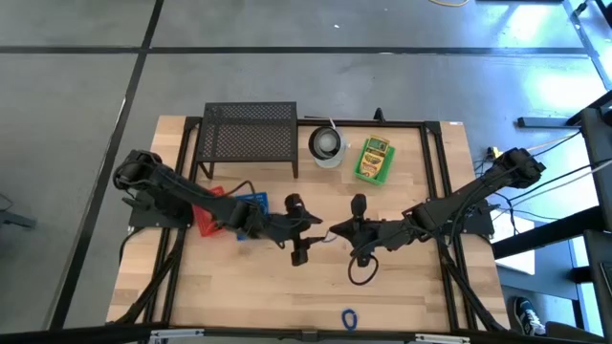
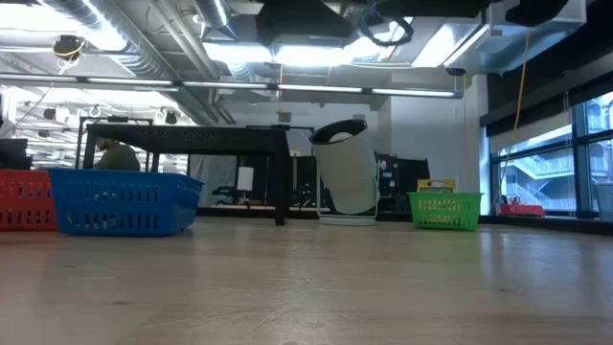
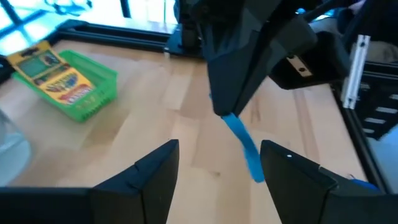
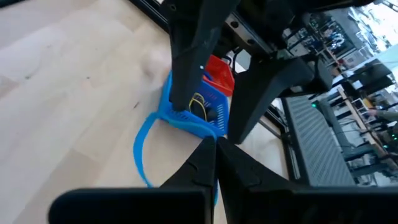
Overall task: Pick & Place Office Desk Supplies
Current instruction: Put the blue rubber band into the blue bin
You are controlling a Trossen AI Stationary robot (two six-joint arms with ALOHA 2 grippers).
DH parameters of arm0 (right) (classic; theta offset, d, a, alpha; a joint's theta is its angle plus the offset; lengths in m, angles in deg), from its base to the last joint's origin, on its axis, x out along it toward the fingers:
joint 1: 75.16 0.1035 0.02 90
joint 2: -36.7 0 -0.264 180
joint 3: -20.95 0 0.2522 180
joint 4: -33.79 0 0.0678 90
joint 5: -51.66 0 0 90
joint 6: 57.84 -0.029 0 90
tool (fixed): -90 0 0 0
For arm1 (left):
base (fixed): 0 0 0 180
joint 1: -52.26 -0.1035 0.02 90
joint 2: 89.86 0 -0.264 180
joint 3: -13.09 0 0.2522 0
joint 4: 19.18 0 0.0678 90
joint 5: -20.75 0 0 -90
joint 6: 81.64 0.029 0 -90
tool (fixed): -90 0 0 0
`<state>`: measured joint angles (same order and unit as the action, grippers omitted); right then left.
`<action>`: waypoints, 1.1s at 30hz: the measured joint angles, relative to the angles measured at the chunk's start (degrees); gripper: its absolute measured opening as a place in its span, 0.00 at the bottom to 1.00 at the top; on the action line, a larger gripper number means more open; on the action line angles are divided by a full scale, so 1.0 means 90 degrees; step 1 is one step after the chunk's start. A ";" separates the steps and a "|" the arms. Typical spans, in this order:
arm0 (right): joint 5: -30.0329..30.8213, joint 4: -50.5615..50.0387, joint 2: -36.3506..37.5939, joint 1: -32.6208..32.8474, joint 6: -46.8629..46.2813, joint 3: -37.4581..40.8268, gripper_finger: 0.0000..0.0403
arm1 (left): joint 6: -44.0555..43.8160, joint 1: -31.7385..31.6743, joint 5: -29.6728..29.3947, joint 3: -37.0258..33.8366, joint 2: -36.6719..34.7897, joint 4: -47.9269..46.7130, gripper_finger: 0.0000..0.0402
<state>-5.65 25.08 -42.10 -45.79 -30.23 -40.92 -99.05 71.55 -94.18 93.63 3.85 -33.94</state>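
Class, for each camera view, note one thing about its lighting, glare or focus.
High view: even light, pale glare on the floor at right. Low view: bright ceiling lights glare, the near table is soft. Left wrist view: the left gripper fingers and blue rubber band blur. Right wrist view: the right gripper looms dark and unfocused.

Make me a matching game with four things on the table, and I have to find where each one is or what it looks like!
Things:
1. rack
2. cup
3. crayon box
4. rubber band

Clues:
A. lying in the green basket
B. blue, pinched in the right gripper
C. black mesh, at the back of the table
D. white and round, between the rack and the green basket

Pairs: 1-C, 2-D, 3-A, 4-B
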 joint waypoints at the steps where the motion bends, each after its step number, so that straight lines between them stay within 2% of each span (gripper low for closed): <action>1: -0.0002 -0.0002 0.0000 -0.0010 0.0052 0.0000 0.03 | -0.0001 -0.0027 0.0107 0.0000 0.0000 -0.0002 0.55; 14: -0.0011 -0.0001 0.0002 -0.0139 0.0202 0.0000 0.03 | -0.0211 -0.0256 0.0506 -0.0002 0.0409 0.0300 0.51; 18: -0.0014 -0.0002 0.0002 -0.0135 0.0198 -0.0002 0.03 | -0.0115 -0.0250 0.0452 -0.0002 0.0415 0.0282 0.39; 25: -0.0087 -0.0004 0.0002 -0.0135 0.0169 -0.0002 0.03 | 0.0047 -0.0250 0.0545 -0.0002 0.0415 0.0282 0.05; 33: -0.0155 -0.0075 0.0003 -0.0144 -0.0760 -0.0007 0.06 | 0.0070 -0.0252 0.0549 -0.0002 0.0415 0.0282 0.01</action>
<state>-7.05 24.40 -42.07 -47.08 -37.07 -40.99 -98.42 69.28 -89.24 93.61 7.59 -31.40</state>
